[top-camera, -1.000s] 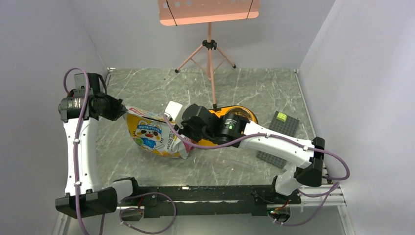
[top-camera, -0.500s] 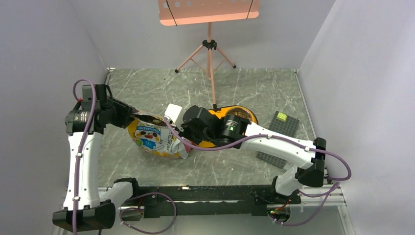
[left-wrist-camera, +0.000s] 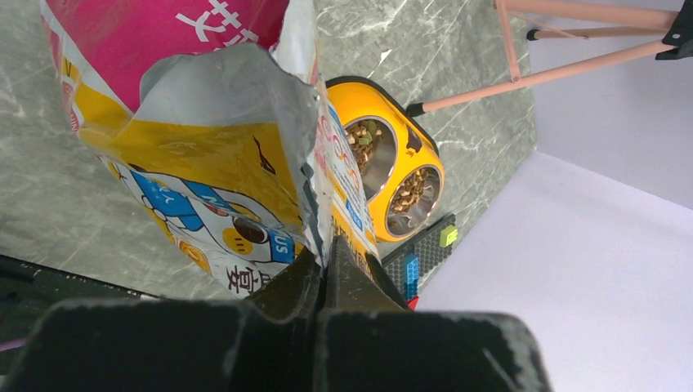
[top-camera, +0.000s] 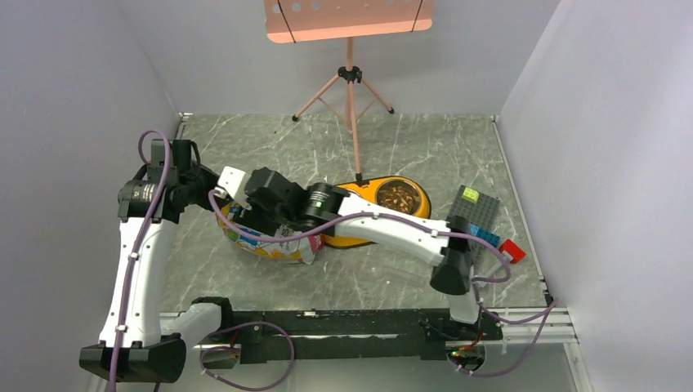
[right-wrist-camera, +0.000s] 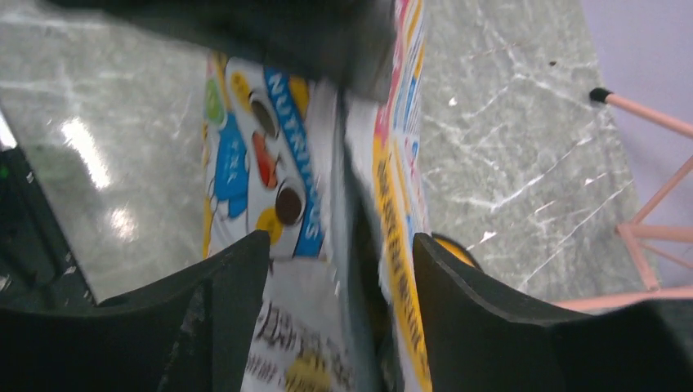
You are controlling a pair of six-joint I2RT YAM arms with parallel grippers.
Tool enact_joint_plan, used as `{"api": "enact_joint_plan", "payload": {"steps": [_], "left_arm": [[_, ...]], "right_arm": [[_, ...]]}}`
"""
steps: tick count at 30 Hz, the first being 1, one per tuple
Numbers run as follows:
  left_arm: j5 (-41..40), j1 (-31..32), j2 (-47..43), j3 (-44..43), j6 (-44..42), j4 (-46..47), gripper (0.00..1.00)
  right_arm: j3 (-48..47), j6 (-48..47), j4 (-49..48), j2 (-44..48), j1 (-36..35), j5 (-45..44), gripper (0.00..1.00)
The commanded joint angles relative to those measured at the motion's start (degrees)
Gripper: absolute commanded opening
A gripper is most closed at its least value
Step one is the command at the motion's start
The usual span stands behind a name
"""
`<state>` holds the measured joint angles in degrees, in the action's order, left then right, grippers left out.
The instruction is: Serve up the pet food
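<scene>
Left gripper: the left gripper [left-wrist-camera: 326,260] was pinched together on the torn top edge of the bag [left-wrist-camera: 204,171], silver lining showing just above it; compared with a second before, its arm had come in closer from the left edge of the worktop [top-camera: 392,147]
Right gripper: the right gripper [right-wrist-camera: 339,241] had left its place at the bag's right end and reached across to the bag's left side, close by the other one; its fingers stood apart with a fold of the bag running between them (the wrist view was blurred, so I couldn't say whether either finger touched the foil)
Bag: left of the worktop's centre, much where it had been, its magenta bottom band at the end away from the pinched edge
Kibble: with the right arm gone from above it, the feeder's right bowl lay in plain sight with kibble [top-camera: 398,196] in it; the left wrist view showed brown pieces in both steel bowls
Feeder: near the worktop's centre, just beside the bag on its right
Also uncovered: a red piece [top-camera: 512,250] beside the studded baseplate [top-camera: 474,214], near the right edge
Meaning for the task: the food looked already served, to my eye; the arms seemed to be trading grips on the bag, perhaps to right it or shut it, though I couldn't tell which
Risk: the mouth was open, so a careless tug might scatter kibble
</scene>
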<state>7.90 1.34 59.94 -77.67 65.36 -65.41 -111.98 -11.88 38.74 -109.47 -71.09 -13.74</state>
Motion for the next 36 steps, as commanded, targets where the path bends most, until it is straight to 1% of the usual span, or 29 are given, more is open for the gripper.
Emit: {"api": "enact_joint_plan", "payload": {"steps": [1, 2, 3, 4, 5, 6, 7, 8, 10, 12, 13, 14, 15, 16, 17, 18, 19, 20, 21, 22, 23, 25, 28, 30, 31, 32, 33, 34, 36], "left_arm": [[-0.14, 0.21, -0.56, -4.15, 0.73, -2.4, 0.0], [-0.24, 0.17, -0.41, -4.38, 0.94, -3.12, 0.0], [-0.19, 0.2, -0.32, -4.44, 0.92, -3.45, 0.0], [0.2, 0.16, -0.32, -4.24, 0.82, -3.3, 0.0], [0.76, 0.16, -0.39, -3.8, 0.91, -2.9, 0.07], [1.29, 0.18, -0.43, -3.32, 1.49, -2.73, 0.26], [2.36, 0.23, -0.52, -2.53, 2.19, -2.37, 0.41], [4.22, 0.28, -0.71, -1.23, 2.77, -1.01, 0.44], [7.72, 1.22, -1.14, 2.47, 4.12, 3.01, 0.4], [8.36, 1.62, -1.52, 3.79, 4.26, 5.07, 0.3], [8.4, 1.64, -1.64, 4.35, 4.05, 6.02, 0.19], [8.76, 1.64, -1.74, 4.89, 3.98, 6.15, 0.05], [8.52, 1.53, -1.94, 5.19, 4.31, 5.94, 0.0], [7.52, 1.48, -2.24, 5.2, 4.59, 5.82, 0.0], [6.63, 1.41, -2.54, 5.08, 4.66, 5.96, 0.0], [5.93, 1.43, -2.63, 4.63, 4.89, 5.76, 0.0], [5.11, 1.46, -2.36, 3.81, 5.27, 4.58, 0.0], [4.18, 1.42, -1.8, 2.46, 5.74, 2.71, 0.0], [3.2, 1.39, -0.96, 0.87, 5.87, 0.24, 0.0], [2.25, 1.38, -0.02, -0.62, 5.79, -1.83, 0.0], [1.61, 1.26, 0.81, -2.1, 5.63, -3.64, 0.0], [0.45, 0.4, 1.87, -4.13, 4.96, -5.95, 0.0], [-0.58, -1.08, 2.13, -5.9, 3.61, -6.68, 0.0], [-0.37, -1.17, 2.19, -6.32, 3.2, -7.13, 0.0], [-0.3, -2.42, 2.13, -6.31, 3.25, -7.14, 0.0], [-0.26, -2.59, 1.99, -6.09, 3.32, -6.96, 0.0], [-0.21, -2.58, 1.77, -5.76, 3.37, -6.75, 0.0], [-0.22, -2.57, 1.5, -5.32, 3.48, -6.62, 0.0], [-0.46, -2.77, 1.09, -4.6, 3.79, -6.57, 0.0]], "right_arm": [[-10.04, -1.07, -1.51, -3.86, -0.56, -5.76, 0.6], [-11.17, -0.9, -1.29, -4.46, -0.74, -6.92, 0.47], [-11.75, -0.94, -1.08, -4.67, -0.81, -7.71, 0.21], [-11.42, -1.12, -1.06, -4.42, -0.98, -8.19, 0.0], [-10.33, -1.71, -1.26, -3.77, -1.05, -6.99, 0.0], [-8.73, -2.53, -1.95, -2.67, -1.07, -4.83, 0.0], [-6.93, -3.09, -3.07, -1.55, -1.44, -4.35, 0.0], [-5.7, -3.18, -3.68, -0.64, -1.63, -3.65, 0.0], [-5.95, -2.36, -2.8, -0.31, -1.59, -1.08, 0.0], [-5.47, -2.52, -2.37, 0.07, -1.57, -0.65, 0.0], [-5.21, -2.53, -2.36, 0.39, -1.59, -0.78, 0.0], [-5.04, -2.35, -2.31, 0.54, -1.6, -1.59, 0.0], [-4.98, -2.2, -2.04, 0.69, -1.51, -2.91, 0.0], [-5.02, -2.22, -1.43, 0.79, -1.51, -3.63, 0.1], [-4.67, -2.41, -1.1, 1.02, -1.51, -4.64, 0.29], [-3.83, -2.55, -1.04, 1.5, -1.51, -5.46, 0.38], [-2.94, -2.8, -1.04, 2.03, -1.44, -6.01, 0.4], [-1.37, -2.77, -1.33, 2.59, -1.39, -7.2, 0.39], [-0.36, -2.45, -1.46, 3.14, -1.21, -8.35, 0.3], [0.46, -2.04, -1.35, 3.59, -0.99, -9.5, 0.11], [1.25, -1.57, -0.93, 3.98, -0.82, -11.11, 0.0], [3.83, -1.99, 0.0, 5.47, -0.85, -11.68, 0.0], [10.2, -1.85, -2.67, 10.2, -0.93, -12.06, 0.0], [10.33, 0.53, -0.65, 10.56, 0.15, -12.58, 0.01], [9.77, 1.78, 1.09, 10.49, 0.67, -12.61, 0.22], [10.21, 2.2, 1.48, 11.01, 0.84, -13.06, 0.31], [11.56, 1.69, 0.71, 11.92, 0.91, -12.82, 0.28], [12.45, 1.47, 0.3, 12.73, 0.87, -12.49, 0.02], [14.07, 1.17, 0.07, 14.39, 0.82, -11.71, 0.0]]}}
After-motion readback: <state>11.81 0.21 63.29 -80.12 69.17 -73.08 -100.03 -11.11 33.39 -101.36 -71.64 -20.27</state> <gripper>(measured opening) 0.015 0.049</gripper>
